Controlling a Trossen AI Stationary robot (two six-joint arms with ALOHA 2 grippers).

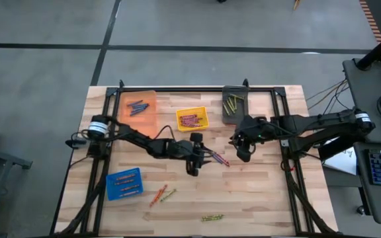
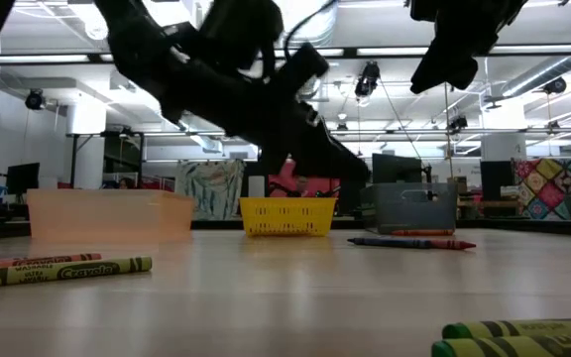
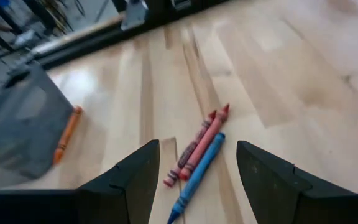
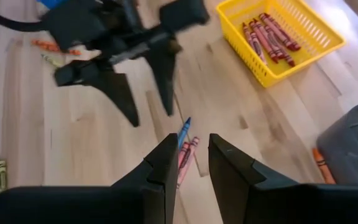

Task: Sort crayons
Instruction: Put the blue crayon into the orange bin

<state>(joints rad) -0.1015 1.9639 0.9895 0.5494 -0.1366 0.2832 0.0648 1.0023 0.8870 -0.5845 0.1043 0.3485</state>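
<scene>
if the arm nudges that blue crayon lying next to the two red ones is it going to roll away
Probably some. The blue crayon is a thin round stick lying flat on the smooth wooden table, so a sideways push would likely roll it. The two red crayons lie against one side and may block it there. It looks stiff and light.

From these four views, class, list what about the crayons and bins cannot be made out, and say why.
- Orange bin, low view: its contents are hidden behind the cloudy wall.
- Grey bin, left wrist view: cut off at the edge, inside unseen.
- Orange crayon, right wrist view: partly hidden by the grey bin.
- Crayons in the blue bin, high view: too small to count.
</scene>
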